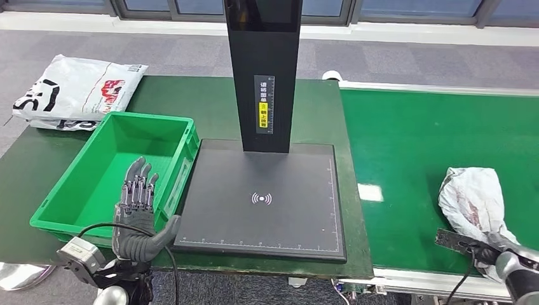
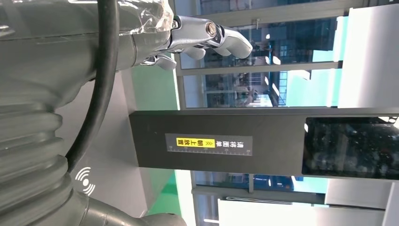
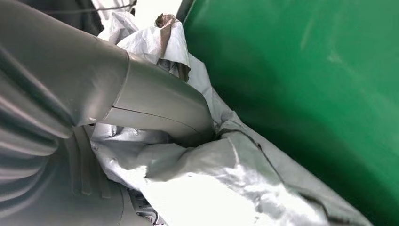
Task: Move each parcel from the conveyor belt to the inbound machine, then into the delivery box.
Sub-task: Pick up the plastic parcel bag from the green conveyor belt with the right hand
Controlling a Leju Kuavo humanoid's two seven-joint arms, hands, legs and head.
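Head view: we see grey crumpled parcel [image 1: 471,200] lying on green conveyor belt [image 1: 438,140], near its front edge. Right hand [image 1: 502,251] at parcel's near end; right wrist view shows thumb [image 3: 160,106] pressed into wrinkled plastic, so we read it as gripping parcel. Left hand [image 1: 136,210] spread, fingers apart, holding nothing, hovering over near corner of green delivery box [image 1: 63,190]. Black inbound machine [image 1: 264,203] sits between box and belt, platform bare. White printed bag [image 1: 73,89] lies on table behind box.
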